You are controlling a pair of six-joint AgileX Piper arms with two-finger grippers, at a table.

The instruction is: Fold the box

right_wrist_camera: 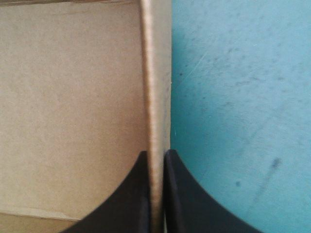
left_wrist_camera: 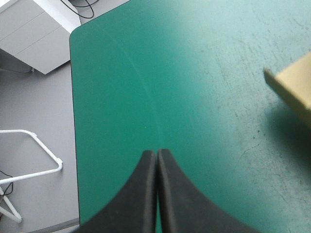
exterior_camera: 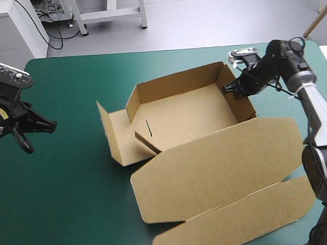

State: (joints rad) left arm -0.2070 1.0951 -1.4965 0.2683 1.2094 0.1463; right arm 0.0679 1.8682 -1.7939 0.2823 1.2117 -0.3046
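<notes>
The brown box (exterior_camera: 190, 113) sits in the middle of the surface (exterior_camera: 63, 186). It is only partly made. The far wall and the right wall (exterior_camera: 244, 111) stand up. The lid (exterior_camera: 220, 169) lies flat toward the near edge. On the other side, a side flap (exterior_camera: 118, 138) lies out on the teal-green cover.

The right arm (exterior_camera: 283, 68) reaches down to the far right corner of the box. The right jaws are clenched on the right wall. In the right wrist view the thin edge of the board (right_wrist_camera: 155, 97) runs straight between them. The inside of the box is on one side of them and bare teal-green cover is on the other. I think they pinch the wall to move the box.

The left arm (exterior_camera: 5, 107) waits near the left edge, well apart from the box. The left jaws are closed tight with nothing in them. Only cover lies under them. A corner of brown board (left_wrist_camera: 291, 90) shows ahead and off to one side. It looks like this arm is out of the way until the flat side needs lifting.

The surface has nothing else on it. Past its far edge there is grey floor (exterior_camera: 202, 17), a white cabinet (exterior_camera: 10, 34) and a white metal frame (exterior_camera: 110, 15).
</notes>
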